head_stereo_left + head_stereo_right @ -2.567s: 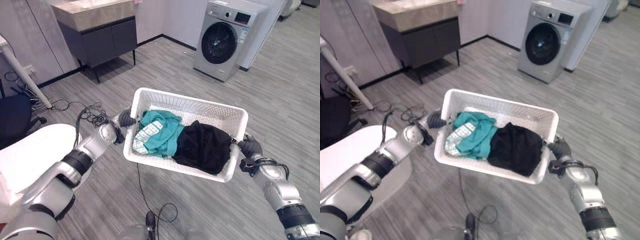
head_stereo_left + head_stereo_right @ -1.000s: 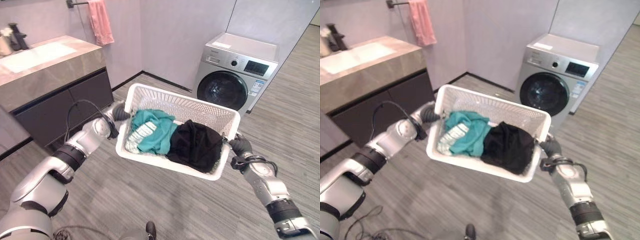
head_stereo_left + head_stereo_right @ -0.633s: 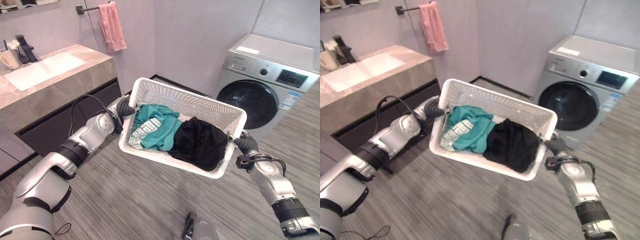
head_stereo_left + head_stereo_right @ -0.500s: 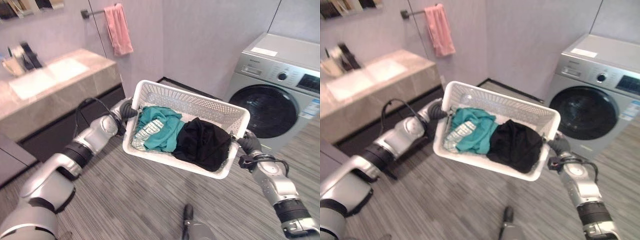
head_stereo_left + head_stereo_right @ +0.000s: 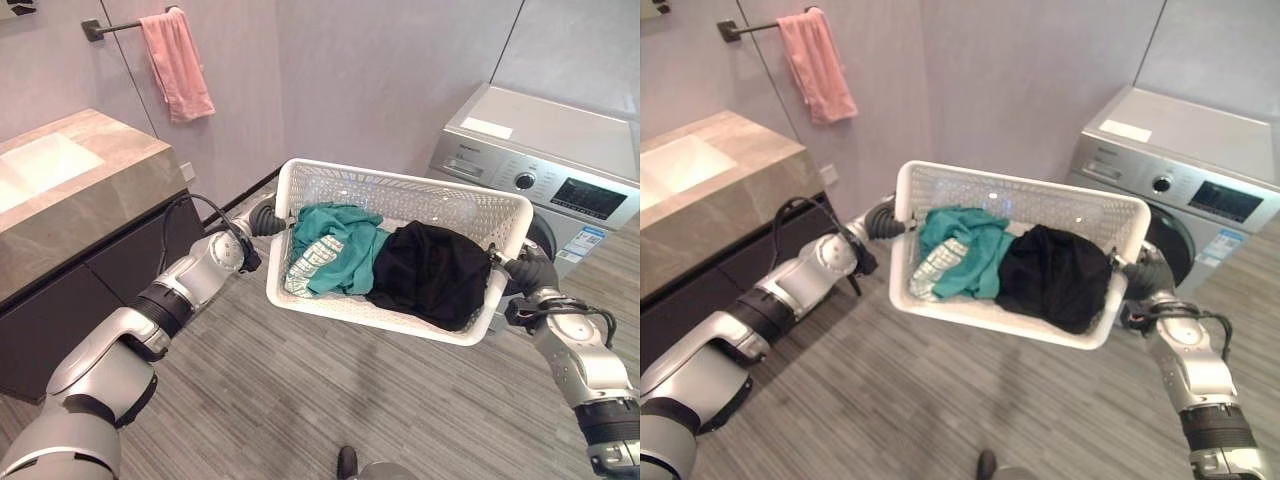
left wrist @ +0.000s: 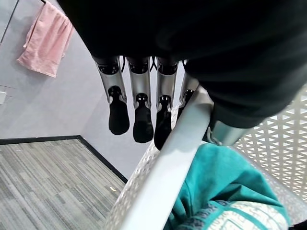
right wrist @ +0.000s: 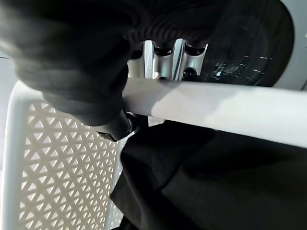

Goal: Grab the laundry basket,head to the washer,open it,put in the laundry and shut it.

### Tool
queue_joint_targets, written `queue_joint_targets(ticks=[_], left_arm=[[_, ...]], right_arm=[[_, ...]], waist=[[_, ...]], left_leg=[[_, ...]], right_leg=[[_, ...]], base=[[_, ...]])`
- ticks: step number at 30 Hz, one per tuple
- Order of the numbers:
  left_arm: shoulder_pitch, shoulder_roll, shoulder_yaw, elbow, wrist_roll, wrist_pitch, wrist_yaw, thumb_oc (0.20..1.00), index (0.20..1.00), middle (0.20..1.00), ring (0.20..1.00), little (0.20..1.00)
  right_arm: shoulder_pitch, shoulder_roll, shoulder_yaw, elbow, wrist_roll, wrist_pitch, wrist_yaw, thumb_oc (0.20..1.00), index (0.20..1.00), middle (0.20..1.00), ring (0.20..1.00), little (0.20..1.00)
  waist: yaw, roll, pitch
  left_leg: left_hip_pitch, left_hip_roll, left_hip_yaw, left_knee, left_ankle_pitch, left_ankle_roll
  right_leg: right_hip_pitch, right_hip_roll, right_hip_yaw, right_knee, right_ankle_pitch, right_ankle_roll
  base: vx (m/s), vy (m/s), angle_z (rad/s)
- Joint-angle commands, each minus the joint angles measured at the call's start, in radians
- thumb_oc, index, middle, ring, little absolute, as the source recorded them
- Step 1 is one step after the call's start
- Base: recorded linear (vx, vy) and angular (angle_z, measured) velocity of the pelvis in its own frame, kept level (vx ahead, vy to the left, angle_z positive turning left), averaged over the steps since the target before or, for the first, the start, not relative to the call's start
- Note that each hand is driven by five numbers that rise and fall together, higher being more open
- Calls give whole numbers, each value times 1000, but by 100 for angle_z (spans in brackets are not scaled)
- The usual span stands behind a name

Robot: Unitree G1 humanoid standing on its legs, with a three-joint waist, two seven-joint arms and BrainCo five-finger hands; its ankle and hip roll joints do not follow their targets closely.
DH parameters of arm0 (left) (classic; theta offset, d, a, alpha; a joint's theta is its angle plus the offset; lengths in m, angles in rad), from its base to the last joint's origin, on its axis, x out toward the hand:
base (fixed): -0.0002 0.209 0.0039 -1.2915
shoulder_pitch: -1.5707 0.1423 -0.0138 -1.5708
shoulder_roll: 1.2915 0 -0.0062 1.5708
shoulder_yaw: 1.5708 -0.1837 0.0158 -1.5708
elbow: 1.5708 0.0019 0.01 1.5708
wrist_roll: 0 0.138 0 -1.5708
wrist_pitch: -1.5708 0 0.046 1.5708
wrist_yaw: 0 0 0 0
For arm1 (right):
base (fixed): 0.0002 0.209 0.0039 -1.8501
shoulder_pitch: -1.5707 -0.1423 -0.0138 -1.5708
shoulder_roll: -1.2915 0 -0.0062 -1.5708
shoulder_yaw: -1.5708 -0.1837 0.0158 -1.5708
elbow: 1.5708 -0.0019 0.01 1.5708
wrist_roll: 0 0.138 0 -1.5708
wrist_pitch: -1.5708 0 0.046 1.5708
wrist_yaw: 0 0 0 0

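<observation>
The room was evenly and softly lit, with no hard glare. The basket [image 5: 400, 250] I carried cast a faint, diffuse shadow on the floor [image 5: 300, 400] beneath it. Close up, my left hand [image 6: 139, 110] was backlit and dark against the pale wall [image 6: 57, 105]. My right hand [image 7: 81, 62] loomed blurred, nearly black, out of focus.

Both hands carry the white laundry basket [image 5: 980, 310], left hand [image 5: 880, 222] and right hand [image 5: 1143, 272] at its ends, fingers seemingly hooked under; teal garment [image 5: 958, 250], black garment [image 5: 1055, 276] inside, washer [image 5: 1200, 190] just behind.
</observation>
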Motion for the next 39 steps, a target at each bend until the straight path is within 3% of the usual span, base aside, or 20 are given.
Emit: queue_joint_targets(ticks=[1, 2, 3, 4, 6, 11, 16, 19, 23, 24, 28, 30, 31, 32, 33, 34, 35, 36, 37, 39], left_arm=[[-136, -81, 7, -99, 9, -121, -1, 200, 200, 200, 200, 200], [-142, -96, 11, -91, 14, -127, 5, 200, 200, 200, 200, 200], [-145, -101, 9, -83, 19, -127, 9, 200, 200, 200, 200, 200], [-146, -102, 9, -82, 19, -128, 9, 200, 200, 200, 200, 200], [-158, -114, 4, -77, 25, -138, 17, 200, 200, 200, 200, 200], [-170, -140, -14, -71, 18, -142, 21, 200, 200, 200, 200, 200], [-172, -135, -26, -67, 9, -141, 22, 200, 200, 200, 200, 200], [-175, -156, -41, -59, -10, -141, 21, 200, 200, 200, 200, 200], [-181, -166, -61, -38, -4, -142, 28, 200, 200, 200, 200, 200], [-183, -151, -67, -19, 9, -141, 30, 200, 200, 200, 200, 200], [-192, -127, -75, -3, 19, -146, 32, 200, 200, 200, 200, 200], [-193, -116, -75, -8, -2, -150, 30, 200, 200, 200, 200, 200], [-192, -116, -74, -9, -2, -150, 30, 200, 200, 200, 200, 200], [-186, -113, -69, -11, -14, -155, 33, 200, 200, 200, 200, 200], [-186, -111, -68, -11, -15, -155, 32, 200, 200, 200, 200, 200], [-191, -106, -71, -14, -32, -148, 32, 200, 200, 200, 200, 200], [-193, -91, -72, -19, -40, -144, 30, 200, 200, 200, 200, 200], [-195, -90, -72, -20, -40, -143, 29, 200, 200, 200, 200, 200], [-200, -66, -69, -40, -54, -134, 24, 200, 200, 200, 200, 200], [-202, -67, -62, -49, -59, -127, 23, 200, 200, 200, 200, 200]], right_arm=[[-44, -24, -33, -163, -5, -129, 45, 200, 200, 200, 200, 200], [-34, -21, -37, -171, -11, -132, 41, 200, 200, 200, 200, 200], [-27, -18, -39, -174, -9, -132, 45, 200, 200, 200, 200, 200], [-27, -18, -41, -174, -9, -132, 45, 200, 200, 200, 200, 200], [-32, -7, -39, -154, -9, -135, 41, 200, 200, 200, 200, 200], [-55, -1, -16, -77, -18, -135, 33, 200, 200, 200, 200, 200], [-118, -5, 33, -13, -38, -115, 39, 200, 200, 200, 200, 200], [-152, -4, 50, 16, -29, -117, 38, 200, 200, 200, 200, 200], [-181, -9, 49, 30, -40, -116, 33, 200, 200, 200, 200, 200], [-200, 6, 58, 54, -51, -113, 33, 200, 200, 200, 200, 200], [-231, 13, 95, 95, -55, -100, 49, 200, 200, 200, 200, 200], [-240, 6, 113, 114, -46, -95, 55, 200, 200, 200, 200, 200], [-240, 6, 114, 114, -46, -96, 55, 200, 200, 200, 200, 200], [-252, 5, 132, 125, -32, -103, 53, 200, 200, 200, 200, 200], [-255, 5, 134, 127, -31, -104, 53, 200, 200, 200, 200, 200], [-281, 3, 163, 141, -19, -108, 50, 200, 200, 200, 200, 200], [-291, -1, 174, 147, -16, -110, 43, 200, 200, 200, 200, 200], [-293, 0, 174, 149, -16, -111, 43, 200, 200, 200, 200, 200], [-295, -10, 176, 148, -6, -109, 34, 200, 200, 200, 200, 200], [-283, -7, 166, 142, -6, -112, 27, 200, 200, 200, 200, 200]], waist=[[2, -9, -59], [22, -13, -48], [28, -17, -44], [26, -20, -46], [37, -14, -41], [48, 14, -74], [44, 34, -56], [29, 53, -48], [18, 63, -42], [24, 57, -49], [40, 32, -78], [42, 27, -99], [41, 30, -100], [40, 34, -99], [36, 37, -100], [47, 21, -86], [55, 8, -72], [50, 10, -71], [62, -11, -46], [64, -20, -22]], left_leg=[[-6, 71, 130, -15, 140, 56], [-61, -69, 70, -45, 37, 66], [-86, -131, 37, -73, 8, 72], [-89, -136, 36, -77, 15, 74], [-131, -221, 4, -149, 18, 69], [-23, -245, -42, -317, 37, 97], [38, -243, -61, -401, 64, 121], [46, -225, -79, -429, 69, 124], [47, -210, -118, -406, 39, 120], [76, -193, -121, -401, 14, 106], [123, -165, -107, -405, -13, 80], [145, -95, -113, -370, -6, 54], [145, -91, -114, -368, -9, 52], [128, -45, -114, -295, 59, 32], [122, -41, -118, -287, 56, 29], [45, -16, -116, -92, 157, 48], [-23, -5, -127, 37, 202, 66], [-37, -2, -135, 57, 196, 65], [-136, 19, -124, 266, 240, 92], [-206, 55, -104, 394, 267, 82]], right_leg=[[54, -76, -30, -61, -89, 125], [48, -90, -27, -66, -78, 134], [44, -94, -32, -65, -74, 140], [41, -99, -34, -66, -72, 141], [40, -90, -33, -75, -60, 154], [47, -73, -29, -29, -71, 160], [-52, -97, 12, 164, -102, 188], [-106, -128, 86, 149, -79, 199], [-151, -238, 167, 58, 7, 222], [-139, -297, 126, 8, 55, 245], [-85, -306, 53, -14, 44, 260], [-75, -257, 54, 23, -1, 245], [-78, -253, 54, 30, -6, 242], [-68, -208, 45, 57, -47, 213], [-70, -205, 41, 59, -49, 210], [-35, -174, 35, 62, -76, 168], [-14, -155, 32, 60, -88, 142], [-17, -152, 28, 61, -87, 141], [17, -120, 27, 53, -107, 95], [52, -86, 27, 46, -127, 69]], base=[[-103, 8, 44], [-66, 37, 36], [-78, 35, 17], [-55, 15, -15], [-50, 20, -9], [49, 33, -25], [4, 18, -14], [-4, -93, -11], [107, -239, 12], [314, -453, 45], [283, -380, 14], [242, -376, -9], [198, -405, 5], [123, -278, -7], [199, -568, -14], [88, -481, -16], [72, -469, -3], [42, -494, -21], [51, -464, -35], [116, -428, -27]])
